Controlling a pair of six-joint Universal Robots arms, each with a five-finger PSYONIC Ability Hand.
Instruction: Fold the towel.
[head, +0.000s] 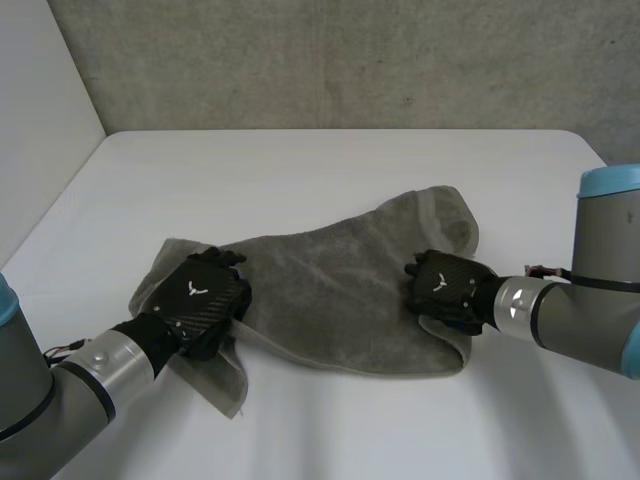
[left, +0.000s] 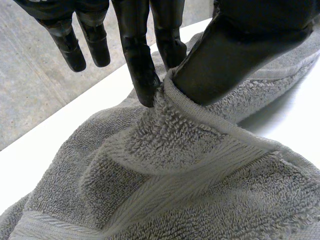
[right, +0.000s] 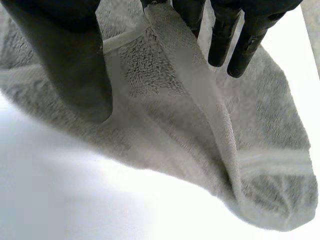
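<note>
White table (head: 330, 170), grey towel (head: 340, 290) lying rumpled across the centre of the frame, one corner trailing at lower left. My left hand (head: 200, 300), lower left, pinches a raised fold at the towel's left end between the thumb and one finger; the other fingers are straight and free. My right hand (head: 445, 288), centre right, is open over the cloth near the right edge, thumb and fingers apart. To fold well, I judge, both hands should lift together, keep the cloth taut between them, and lay one edge squarely over the other.
</note>
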